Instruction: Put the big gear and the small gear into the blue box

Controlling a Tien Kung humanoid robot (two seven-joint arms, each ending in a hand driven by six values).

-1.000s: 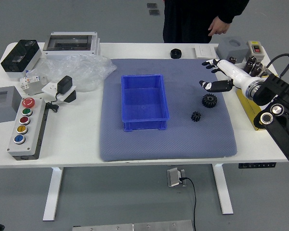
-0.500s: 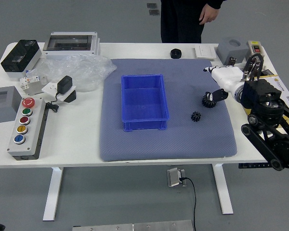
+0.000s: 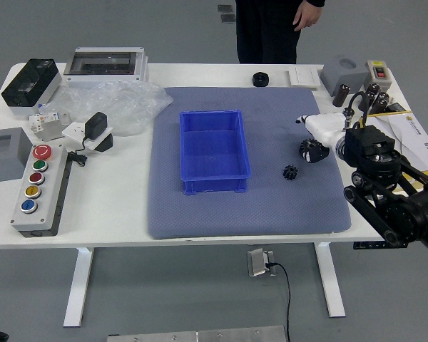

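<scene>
On the white table (image 3: 121, 206), a blue-grey rectangular mat (image 3: 250, 214) bears the open blue plastic box (image 3: 212, 187), with the small black toothed gear (image 3: 290, 172) to its right. Right hand (image 3: 324, 128), black and white, partly covers the bigger black gear (image 3: 304, 147), fingers spread, nothing gripped. Beyond, on grey floor (image 3: 178, 28), a dark-clothed person (image 3: 266, 32) stands, one hand (image 3: 307, 14) lowered, empty.

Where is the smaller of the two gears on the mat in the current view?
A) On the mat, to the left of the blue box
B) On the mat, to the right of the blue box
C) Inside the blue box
B: the small gear lies on the mat, right of the blue box.
</scene>
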